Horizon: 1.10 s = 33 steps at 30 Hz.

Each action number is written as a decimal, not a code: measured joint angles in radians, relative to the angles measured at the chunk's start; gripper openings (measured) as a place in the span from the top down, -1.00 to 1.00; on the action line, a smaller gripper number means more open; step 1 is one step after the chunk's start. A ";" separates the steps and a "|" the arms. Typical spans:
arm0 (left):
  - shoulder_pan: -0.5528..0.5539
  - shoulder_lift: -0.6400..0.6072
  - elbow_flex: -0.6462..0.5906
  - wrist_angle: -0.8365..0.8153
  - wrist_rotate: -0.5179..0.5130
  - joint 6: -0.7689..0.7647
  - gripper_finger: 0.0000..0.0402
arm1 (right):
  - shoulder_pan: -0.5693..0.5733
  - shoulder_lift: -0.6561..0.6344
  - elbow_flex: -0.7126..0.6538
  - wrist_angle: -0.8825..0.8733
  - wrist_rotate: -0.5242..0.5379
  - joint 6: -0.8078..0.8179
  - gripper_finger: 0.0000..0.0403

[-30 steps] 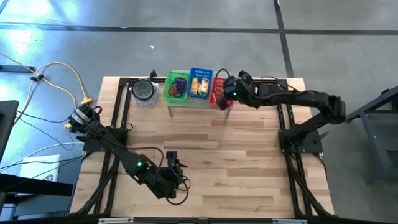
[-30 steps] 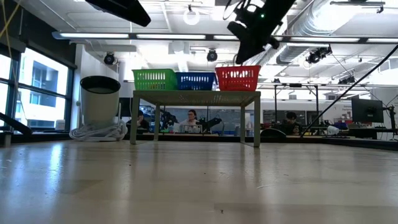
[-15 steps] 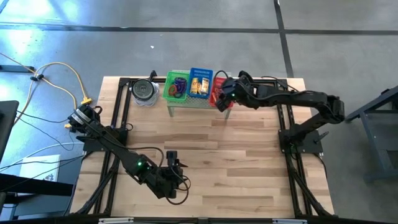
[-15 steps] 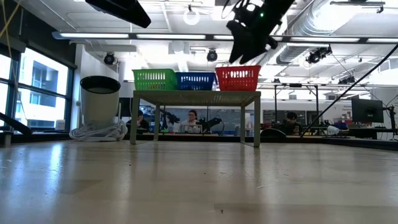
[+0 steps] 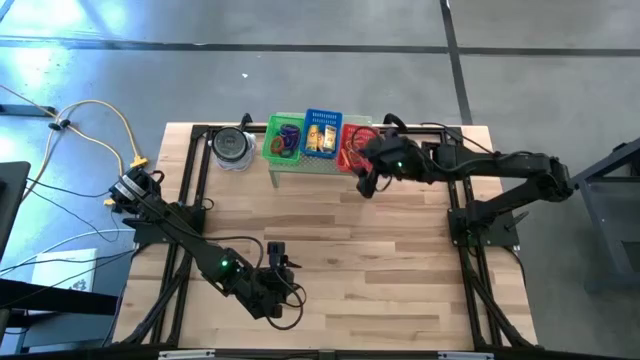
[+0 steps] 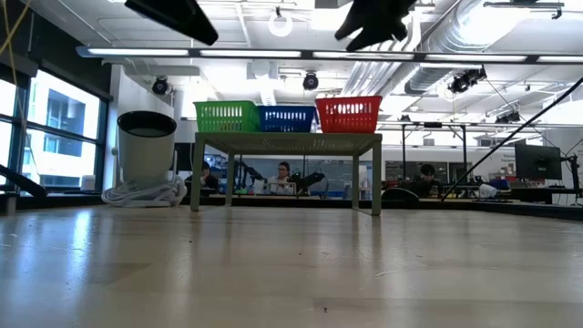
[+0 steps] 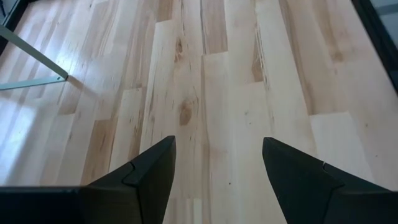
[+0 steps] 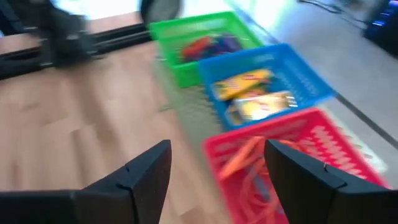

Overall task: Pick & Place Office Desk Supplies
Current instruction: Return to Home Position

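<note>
Three mesh baskets stand in a row on a small stand (image 6: 287,141) at the table's far edge. The red basket (image 8: 311,149) holds orange-red band loops (image 8: 249,165). The blue basket (image 8: 292,74) holds yellow oblong pieces (image 8: 252,93), and the green basket (image 8: 186,31) holds purple and blue loops (image 8: 214,43). My right gripper (image 5: 366,183) hovers open and empty just in front of the red basket (image 5: 355,143), above its rim, and shows in the right wrist view (image 8: 214,186). My left gripper (image 5: 278,300) waits open over bare wood near the front edge (image 7: 217,180).
A round grey lidded tin (image 5: 232,147) stands left of the green basket on the far edge. Black frame rails (image 5: 190,190) run along the table's left and right sides. Bare wooden table top (image 5: 340,240) lies between the stand and my left gripper.
My right gripper has drawn back from over the red basket toward the table's near edge and has risen above the basket's rim. The baskets and their contents have stayed in place.
</note>
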 joint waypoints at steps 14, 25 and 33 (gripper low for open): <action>0.010 0.000 0.000 -0.028 0.022 -0.069 -0.04 | 0.247 -0.001 0.000 -0.077 0.011 0.079 0.67; 0.024 -0.058 0.000 -0.117 -0.055 -0.057 0.84 | 0.462 0.000 0.000 -0.129 0.010 0.178 0.98; 0.011 -0.158 -0.001 -0.213 -0.065 -0.027 1.00 | 0.581 0.001 0.000 -0.135 -0.034 0.202 0.98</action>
